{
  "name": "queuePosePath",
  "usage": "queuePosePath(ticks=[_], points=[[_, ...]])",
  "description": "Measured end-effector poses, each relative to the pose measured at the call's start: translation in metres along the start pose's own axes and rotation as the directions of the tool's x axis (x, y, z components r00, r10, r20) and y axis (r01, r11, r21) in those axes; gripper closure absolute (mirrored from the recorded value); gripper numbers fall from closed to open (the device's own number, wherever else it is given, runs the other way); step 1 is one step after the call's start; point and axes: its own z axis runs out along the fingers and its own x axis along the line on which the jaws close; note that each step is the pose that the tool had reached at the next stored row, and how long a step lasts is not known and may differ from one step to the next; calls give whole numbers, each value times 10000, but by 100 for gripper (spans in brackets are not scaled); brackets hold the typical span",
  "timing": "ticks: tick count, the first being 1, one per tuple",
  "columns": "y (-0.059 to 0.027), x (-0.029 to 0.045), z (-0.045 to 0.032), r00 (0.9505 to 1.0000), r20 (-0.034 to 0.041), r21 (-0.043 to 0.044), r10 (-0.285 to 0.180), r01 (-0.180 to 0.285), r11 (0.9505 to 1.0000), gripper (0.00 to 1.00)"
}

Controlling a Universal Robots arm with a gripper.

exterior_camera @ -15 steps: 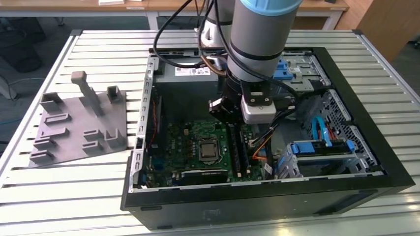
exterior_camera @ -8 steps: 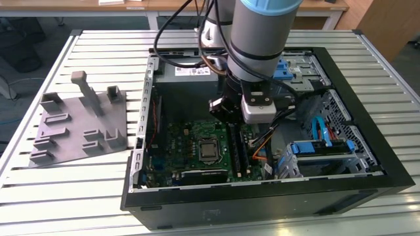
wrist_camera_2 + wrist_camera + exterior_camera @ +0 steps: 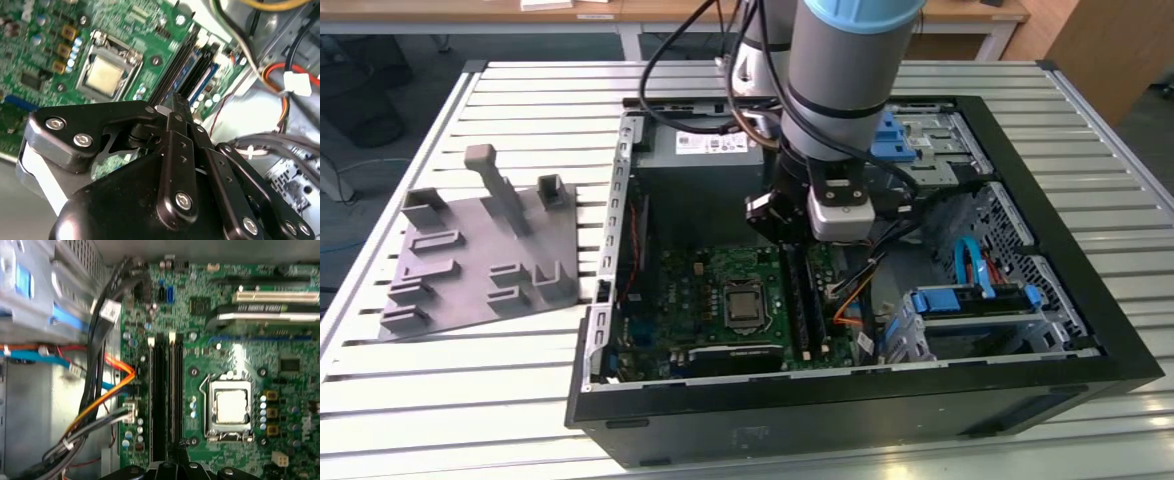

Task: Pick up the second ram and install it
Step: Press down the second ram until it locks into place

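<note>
The end effector, fingers together, hovers over the motherboard's black slots, beside orange cables.

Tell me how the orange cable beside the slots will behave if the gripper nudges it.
Probably floppy: the orange cable hangs in a loose curve. Likely light, being thin. It may snag rather than slide, since it ends at the motherboard edge.

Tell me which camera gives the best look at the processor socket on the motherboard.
The first wrist view: the processor socket sits square-on and unobstructed, beside the long black memory slots. The second wrist view shows it whole but tilted, above the pincer. The exterior view shows it small, near the arm.
</note>
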Motion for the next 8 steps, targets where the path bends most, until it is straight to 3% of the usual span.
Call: queuePosePath(ticks=[8], points=[[-192, 0, 146, 10000, 0, 20, -2, 2, 10000, 90]])
